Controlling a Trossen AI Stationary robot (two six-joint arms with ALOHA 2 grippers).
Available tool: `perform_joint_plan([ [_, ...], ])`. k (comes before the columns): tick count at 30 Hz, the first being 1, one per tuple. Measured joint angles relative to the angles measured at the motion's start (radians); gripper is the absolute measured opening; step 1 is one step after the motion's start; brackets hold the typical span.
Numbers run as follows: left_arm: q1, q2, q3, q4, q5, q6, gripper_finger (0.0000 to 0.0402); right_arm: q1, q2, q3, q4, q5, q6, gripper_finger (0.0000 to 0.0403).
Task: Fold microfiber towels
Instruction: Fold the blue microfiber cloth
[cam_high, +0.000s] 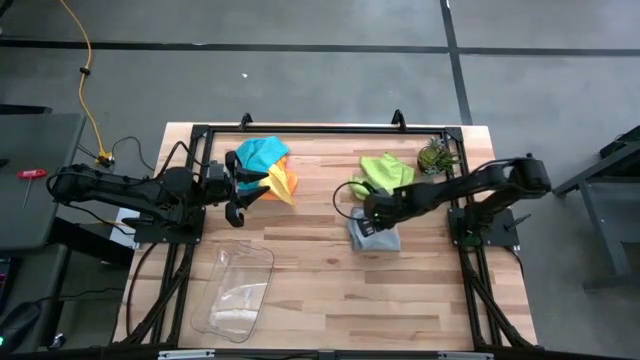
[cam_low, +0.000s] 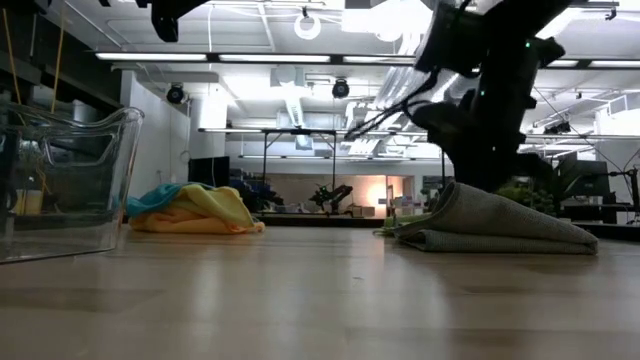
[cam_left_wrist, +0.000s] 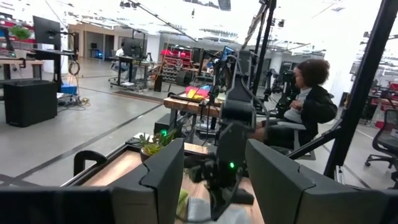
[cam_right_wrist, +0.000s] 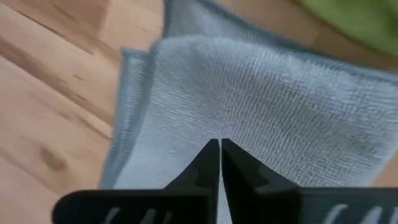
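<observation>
Right gripper (cam_right_wrist: 220, 155) closed, empty, over grey towel (cam_right_wrist: 261, 106) — lime towel (cam_high: 385, 170), plant (cam_high: 435, 155) beside; left gripper (cam_high: 240, 190) part-open, empty

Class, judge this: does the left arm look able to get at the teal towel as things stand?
Probably yes: the left gripper is well above the teal towel, which tops the pile, with nothing between them.

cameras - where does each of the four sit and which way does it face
High view: overhead, straight down; both arms, left gripper well above the towel pile.
Low view: table height, level; an arm over the grey towel.
Left wrist view: forward past its own open fingers into the room.
Right wrist view: down past the shut right gripper at the grey towel.
Shared: grey towel.
</observation>
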Motion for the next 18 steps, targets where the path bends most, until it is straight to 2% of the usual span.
perform_joint_plan([
  [11, 0.000, 0.000, 0.000, -0.002, -0.013, 0.000, 0.0163, 0.007, 0.044, 0.000, -0.028, -0.002, 0.009, 0.0000],
  [18, 0.000, 0.000, 0.000, -0.006, -0.013, 0.000, 0.0163, 0.094, 0.055, 0.000, -0.079, -0.011, 0.091, 0.0000],
])
